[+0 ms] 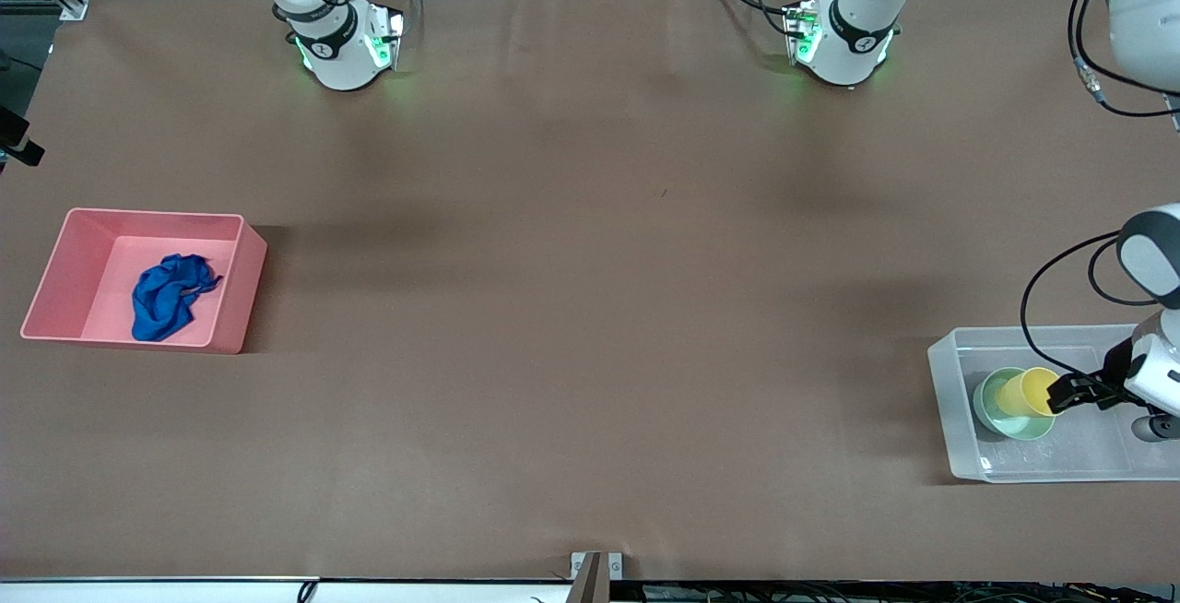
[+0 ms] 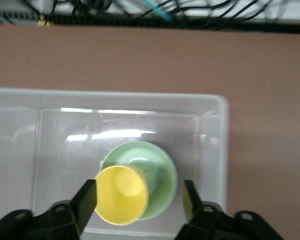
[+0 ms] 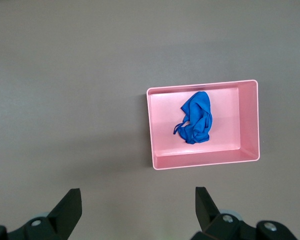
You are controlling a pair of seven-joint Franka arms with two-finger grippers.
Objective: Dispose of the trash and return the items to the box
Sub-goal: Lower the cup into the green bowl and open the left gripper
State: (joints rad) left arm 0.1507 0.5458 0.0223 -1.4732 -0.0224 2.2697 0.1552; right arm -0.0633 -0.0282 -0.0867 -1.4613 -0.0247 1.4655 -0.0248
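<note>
The clear box [image 1: 942, 382] stands at the left arm's end of the table. In it the mint-green bowl [image 1: 990, 403] holds the yellow cup [image 1: 1028, 391], which lies tilted on its side. My left gripper [image 1: 1069, 393] is open over the box at the cup's mouth. In the left wrist view the cup [image 2: 121, 200] lies in the bowl [image 2: 161, 172] between my open fingers [image 2: 139, 194], close to one finger, inside the box [image 2: 110, 94]. The blue rag [image 1: 166, 299] lies in the pink bin [image 1: 232, 301]. My right gripper [image 3: 137, 199] is open and empty, high over bare table.
The pink bin [image 3: 205, 161] with the rag [image 3: 196, 117] stands at the right arm's end of the table. The two arm bases [image 1: 343, 41] [image 1: 843, 36] stand along the table edge farthest from the front camera. A black cable [image 1: 1037, 308] loops over the clear box.
</note>
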